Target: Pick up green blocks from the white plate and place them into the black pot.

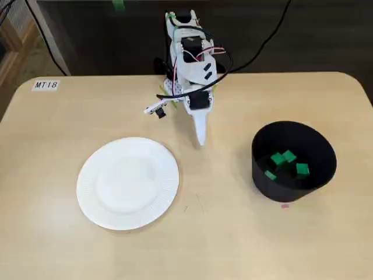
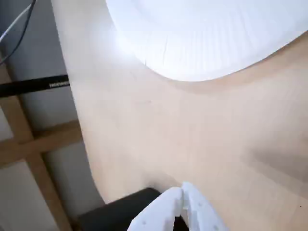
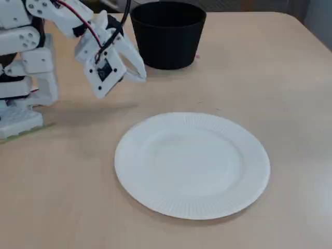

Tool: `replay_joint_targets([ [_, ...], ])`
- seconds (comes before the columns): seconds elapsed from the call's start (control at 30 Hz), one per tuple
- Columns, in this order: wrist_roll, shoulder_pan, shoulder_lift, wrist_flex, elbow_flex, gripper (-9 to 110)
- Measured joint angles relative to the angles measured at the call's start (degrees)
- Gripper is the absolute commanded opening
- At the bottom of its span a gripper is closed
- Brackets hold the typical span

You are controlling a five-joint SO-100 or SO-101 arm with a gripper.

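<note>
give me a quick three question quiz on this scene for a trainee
1. Fill in: the white two-finger gripper is ___ (open or shut).
2. True or false: the round white paper plate has nothing on it.
3. Where do the small green blocks lie? A) in the round black pot B) on the plate C) in the gripper
Key: 1 shut; 2 true; 3 A.
</note>
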Motion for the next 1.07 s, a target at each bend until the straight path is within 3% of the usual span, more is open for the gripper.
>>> replay_joint_targets([
  [1.07, -1.1, 0.5, 0.0, -1.0, 0.2, -2],
])
